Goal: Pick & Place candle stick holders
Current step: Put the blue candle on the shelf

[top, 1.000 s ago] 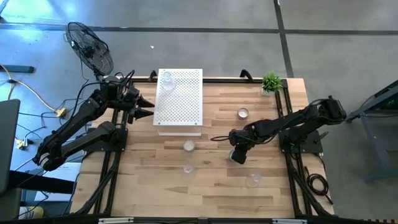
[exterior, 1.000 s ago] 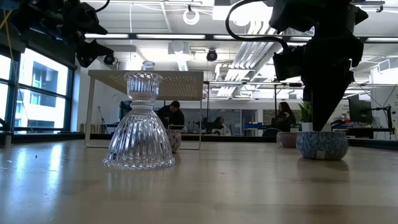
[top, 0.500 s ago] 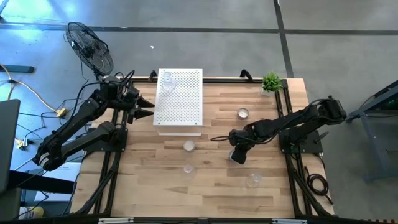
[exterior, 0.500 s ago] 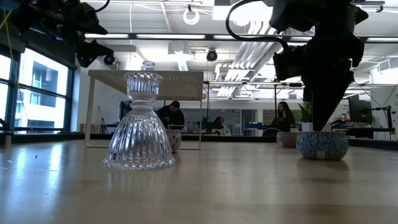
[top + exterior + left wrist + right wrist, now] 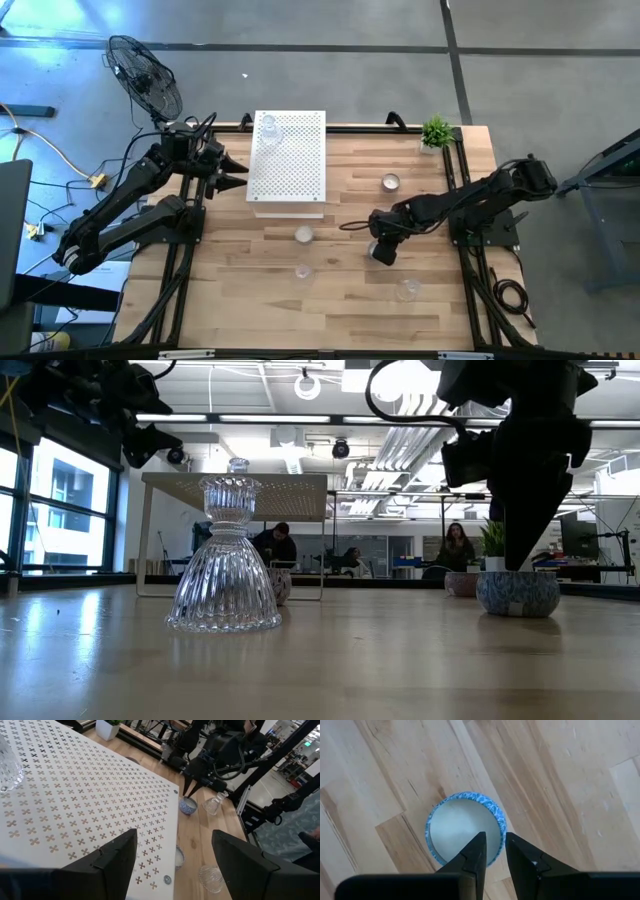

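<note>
One blue-rimmed candle holder [image 5: 465, 829] sits on the table directly under your right gripper [image 5: 492, 851], whose nearly closed fingers straddle its rim, apparently to pinch the wall; your left gripper [image 5: 172, 855] waits released beside the white perforated box [image 5: 90, 805].

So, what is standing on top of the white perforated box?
One clear glass candle holder stands on the white perforated box, near its far left corner. The rest of the top is bare. What lies under the box cannot be seen from above.
</note>
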